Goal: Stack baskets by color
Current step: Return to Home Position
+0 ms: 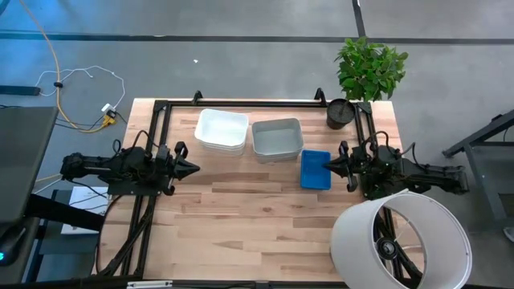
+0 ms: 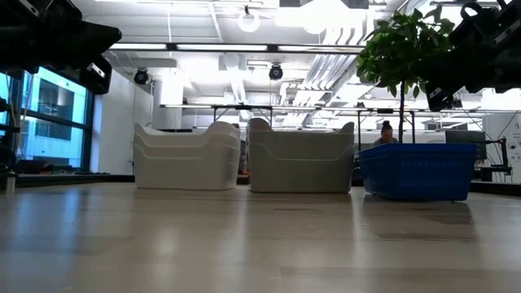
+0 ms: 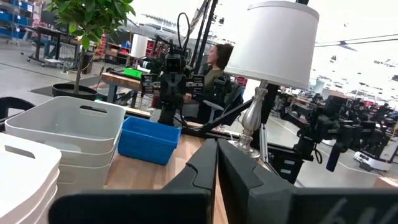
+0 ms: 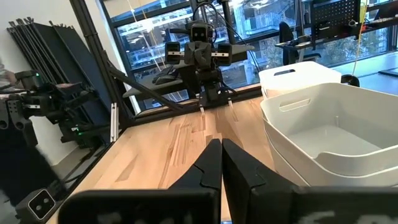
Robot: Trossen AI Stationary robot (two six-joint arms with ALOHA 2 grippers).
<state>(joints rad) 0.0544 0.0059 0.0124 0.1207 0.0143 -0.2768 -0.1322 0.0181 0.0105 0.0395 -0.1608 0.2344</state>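
Left gripper (image 3: 216, 146) fingers pressed together, nothing between them; right gripper (image 4: 222, 144) likewise clamped on nothing. Both arms are held level well above the table (image 1: 241, 217), tips pointing at each other. Left gripper (image 1: 191, 168) sits at the left side, well apart from the baskets. Right gripper (image 1: 329, 166) is at the right side, its tip at the edge of the blue basket stack (image 1: 315, 170); the low view shows it raised above the wood. White basket stack (image 1: 221, 131) is at the far middle, with nested rims visible in the low view (image 2: 187, 155). Grey basket stack (image 1: 277, 139) is just beside it on the right, with the blue stack next, nearer the front. Large white lampshade (image 1: 401, 241) at the front right corner, potted plant (image 1: 369, 68) at the far right corner. A person (image 3: 217, 59) sits beyond the table.
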